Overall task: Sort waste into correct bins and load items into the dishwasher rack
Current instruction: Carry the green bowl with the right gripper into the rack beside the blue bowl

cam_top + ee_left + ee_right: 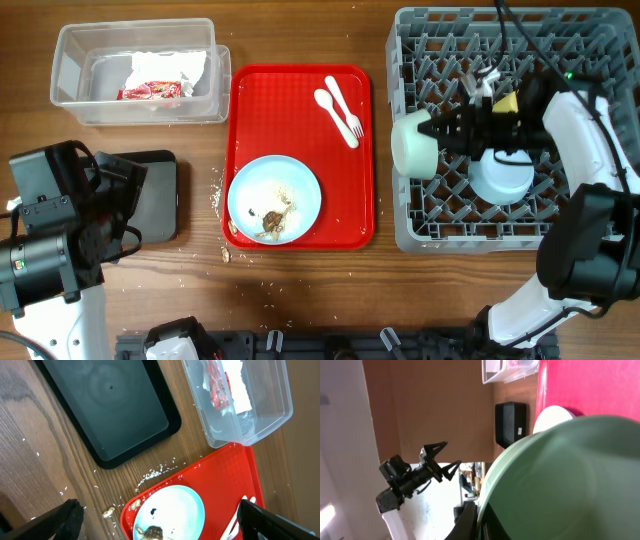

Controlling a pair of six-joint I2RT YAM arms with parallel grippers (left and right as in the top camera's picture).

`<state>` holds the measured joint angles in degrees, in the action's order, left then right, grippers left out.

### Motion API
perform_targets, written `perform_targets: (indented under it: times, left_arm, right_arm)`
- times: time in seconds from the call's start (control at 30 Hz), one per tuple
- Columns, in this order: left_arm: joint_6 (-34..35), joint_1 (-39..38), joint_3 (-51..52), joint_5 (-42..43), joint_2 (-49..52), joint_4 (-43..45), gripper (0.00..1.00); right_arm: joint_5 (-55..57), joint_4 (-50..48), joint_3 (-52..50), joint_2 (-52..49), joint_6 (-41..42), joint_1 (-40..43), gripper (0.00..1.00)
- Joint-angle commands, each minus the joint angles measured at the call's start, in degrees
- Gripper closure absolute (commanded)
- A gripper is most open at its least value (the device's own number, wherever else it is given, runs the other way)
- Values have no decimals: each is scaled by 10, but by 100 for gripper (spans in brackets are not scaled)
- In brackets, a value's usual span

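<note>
Over the table, seen from above, the large square grey plastic dishwasher rack (440,60) fills the right side. The right gripper (433,133) is clamped on the rim of a mint-green bowl (412,148), which hangs tipped on its side above the rack's left edge. A light blue bowl (500,180) sits in the rack beneath that arm, and a bit of a yellow-green cup (506,102) shows beside the wrist. At the centre lies a red serving tray (270,110) carrying a light blue round plate (290,185) soiled with brown food scraps (272,218), and a white plastic fork (341,100) lying against a white plastic spoon (323,98). Whitish crumbs (218,200) dot the wood just left of the tray. At top left a clear rectangular plastic tub (70,60) holds a crumpled white paper napkin (185,68) and a small red snack wrapper (150,90). Below it a shallow black rectangular tray (155,200) is partly covered by the left arm (60,240). From the left wrist, the left gripper (159,510) hangs with its fingers spread wide and nothing between them, above the wood and the red tray's corner. The black tray is up to the left, the tub up to the right, and crumbs are strewn between them. From the right wrist, the mint-green bowl fills the lower right of the frame, right against the camera. Past its rim show the red tray, a sliver of the plate, the black tray and the tub. The fingers themselves show at the bottom edge, at the bowl's rim.
</note>
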<state>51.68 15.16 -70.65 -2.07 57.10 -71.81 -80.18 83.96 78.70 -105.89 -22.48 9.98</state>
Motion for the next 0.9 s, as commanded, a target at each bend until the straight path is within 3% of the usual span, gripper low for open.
perform_targets:
  times: [0.0, 0.33, 0.63, 0.73, 0.87]
  left_arm:
    - [-7, 2, 0, -8, 0, 2, 0]
    - [-7, 2, 0, -8, 0, 2, 0]
    - [-7, 2, 0, -8, 0, 2, 0]
    - [-7, 2, 0, -8, 0, 2, 0]
    - [-7, 2, 0, -8, 0, 2, 0]
  right_arm:
    - [-30, -6, -38, -5, -45, 19, 96]
    - [18, -17, -101, -5, -64, 73, 96]
    - [78, -24, -80, -1, -54, 97, 94]
    - [146, -65, -61, 21, 29, 122, 90]
    - [371, -152, -32, 78, 208, 130, 86]
